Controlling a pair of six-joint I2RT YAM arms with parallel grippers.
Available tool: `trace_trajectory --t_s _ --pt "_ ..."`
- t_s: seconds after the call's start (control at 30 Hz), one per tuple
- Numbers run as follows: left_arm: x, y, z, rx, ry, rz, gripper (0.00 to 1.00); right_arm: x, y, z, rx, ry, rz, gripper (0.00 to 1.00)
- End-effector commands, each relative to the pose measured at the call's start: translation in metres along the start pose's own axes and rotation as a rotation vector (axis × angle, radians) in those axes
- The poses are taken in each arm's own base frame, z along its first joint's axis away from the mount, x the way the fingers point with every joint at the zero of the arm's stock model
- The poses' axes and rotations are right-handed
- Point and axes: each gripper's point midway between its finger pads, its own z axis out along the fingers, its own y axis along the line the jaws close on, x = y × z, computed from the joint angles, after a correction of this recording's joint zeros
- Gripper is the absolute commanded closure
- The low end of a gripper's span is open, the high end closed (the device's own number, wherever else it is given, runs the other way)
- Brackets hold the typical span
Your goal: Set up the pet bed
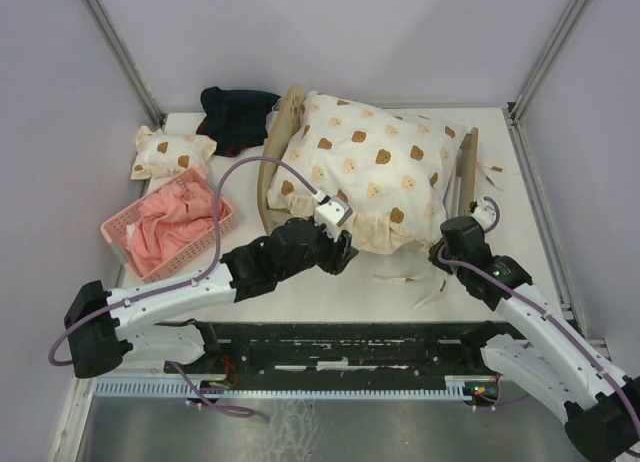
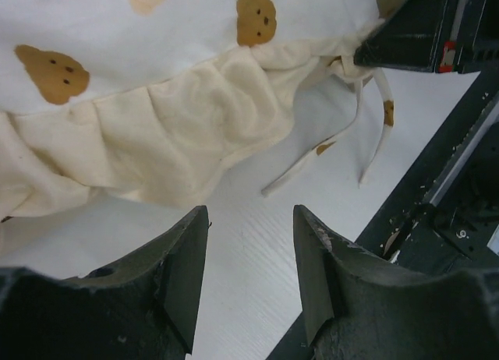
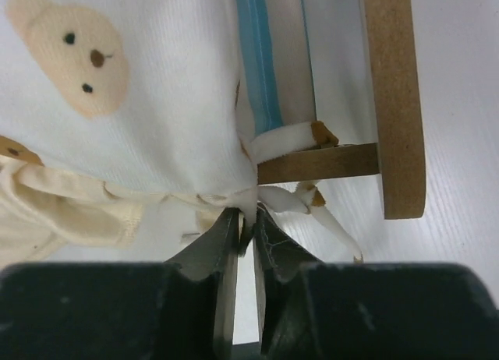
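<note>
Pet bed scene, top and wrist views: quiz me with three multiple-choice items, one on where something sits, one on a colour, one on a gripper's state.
1. Where does the pink basket stand?
A. on top of the quilt
B. at the left side of the table
C. at the table's right edge

2. What colour is the mattress stripe showing beside the quilt in the right wrist view?
A. red
B. green
C. blue

3. How is the left gripper?
A. open, nothing between its fingers
B. shut on the quilt
C. shut on the basket

Answers:
1. B, the top view shows it left of the pet bed.
2. C, a blue stripe runs along the mattress edge.
3. A, bare table shows between its spread fingers.
</note>
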Motion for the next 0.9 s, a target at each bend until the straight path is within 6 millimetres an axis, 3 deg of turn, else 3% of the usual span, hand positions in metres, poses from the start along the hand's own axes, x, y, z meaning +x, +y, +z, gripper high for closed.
trace_trajectory --t_s 0.0,0.1,0.37,0.67,0.87 --pt "-0.013 -0.017 0.012 0.046 -0.108 0.116 0.45 -0.019 0.003 -0.004 0.002 -0.079 -0.007 0.88" --pt "-0.005 -0.032 0.024 0.078 -0.125 0.222 0.44 -0.020 -0.005 -0.008 0.029 -0.077 -0.050 0.98" --pt "0.025 -0.065 0.069 0.087 -0.126 0.458 0.41 -0.019 -0.013 -0.019 0.023 -0.070 -0.118 0.98" --pt "0.023 -0.046 0.104 -0.117 -0.170 0.558 0.39 -0.023 -0.017 -0.025 0.010 -0.094 -0.170 0.98" --pt "0.032 -0.023 0.120 -0.269 -0.145 0.651 0.42 -0.027 -0.015 -0.028 0.003 -0.106 -0.177 0.98"
